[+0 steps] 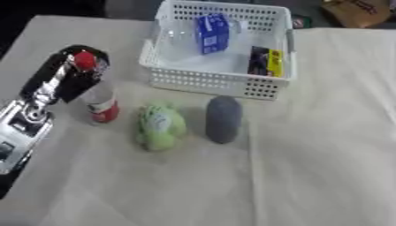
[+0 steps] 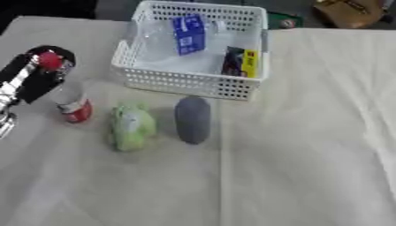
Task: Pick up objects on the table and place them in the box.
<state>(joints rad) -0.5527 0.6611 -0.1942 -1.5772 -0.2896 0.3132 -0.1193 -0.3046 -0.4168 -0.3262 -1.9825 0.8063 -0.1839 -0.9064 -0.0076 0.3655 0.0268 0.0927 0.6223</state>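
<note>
Left eye view: the left hand (image 1: 71, 73) reaches in from the left edge of the tabletop (image 1: 325, 167), its black fingers curled round a red-capped bottle (image 1: 99, 99) standing upright. Just beside the bottle lies a green object (image 1: 160, 126), and beside that a grey oblong object (image 1: 223, 119), both near the front wall of the white basket (image 1: 209, 81) at the tabletop's far edge.

Right eye view: inside the basket lie a clear bottle with a blue label (image 2: 188, 34) and, toward its right wall, a black-and-yellow packet (image 2: 241, 62). The right hand is out of sight.
</note>
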